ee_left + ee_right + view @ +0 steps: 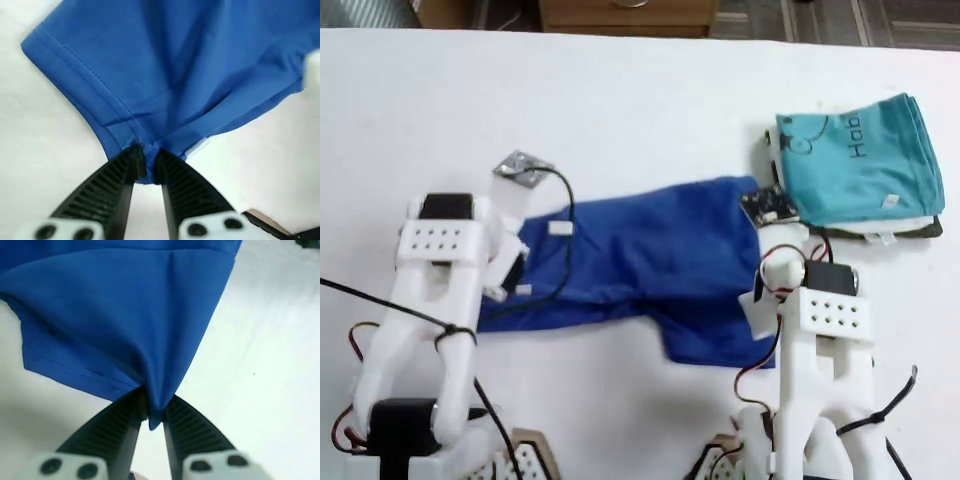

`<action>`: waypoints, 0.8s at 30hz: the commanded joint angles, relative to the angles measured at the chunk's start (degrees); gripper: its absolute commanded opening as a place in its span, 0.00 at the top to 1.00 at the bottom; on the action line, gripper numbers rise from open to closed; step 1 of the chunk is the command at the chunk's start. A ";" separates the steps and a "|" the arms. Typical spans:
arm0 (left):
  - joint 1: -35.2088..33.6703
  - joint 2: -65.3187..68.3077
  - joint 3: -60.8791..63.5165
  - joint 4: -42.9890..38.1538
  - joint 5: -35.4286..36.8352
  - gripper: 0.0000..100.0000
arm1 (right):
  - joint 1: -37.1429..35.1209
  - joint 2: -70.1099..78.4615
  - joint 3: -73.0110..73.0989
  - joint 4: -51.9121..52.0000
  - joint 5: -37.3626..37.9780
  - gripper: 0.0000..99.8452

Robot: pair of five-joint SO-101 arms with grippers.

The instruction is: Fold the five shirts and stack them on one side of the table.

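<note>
Now: blue shirt (650,270) lies mid-surface (620,110), spread crosswise between the two arms, partly folded and rumpled. Left gripper (148,162) is clamped narrow on a hemmed corner, with cloth bunched between the jaws. Right gripper (152,412) is likewise closed on a pinch of fabric at the opposite end. Teal shirt (860,165) sits folded at the far right on a darker folded layer (910,230), just beside the blue shirt's end. Risks, as I judge them: both holds are small pinches near the fingertips, so a tug from either arm could pull the thin cloth free. An uneven lift would skew the fold, and a sweep to the right could nudge the teal shirt. Blue fabric is smooth, thin and limp with a slight sheen, a double-stitched hem, and soft creases radiating from each pinch. Teal piece looks similar and carries a small white tag (890,201). Surface is plain white and smooth, likely low grip, so cloth should slide easily.
</note>
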 commanded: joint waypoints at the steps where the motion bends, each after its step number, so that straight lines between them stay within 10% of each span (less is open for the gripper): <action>1: 0.62 -2.29 2.77 -2.73 -0.53 0.97 | 0.31 -3.74 -2.20 1.27 0.18 0.98; 24: 0.53 -2.29 9.71 -8.44 -0.53 0.97 | 0.22 -11.12 4.84 2.07 5.19 0.89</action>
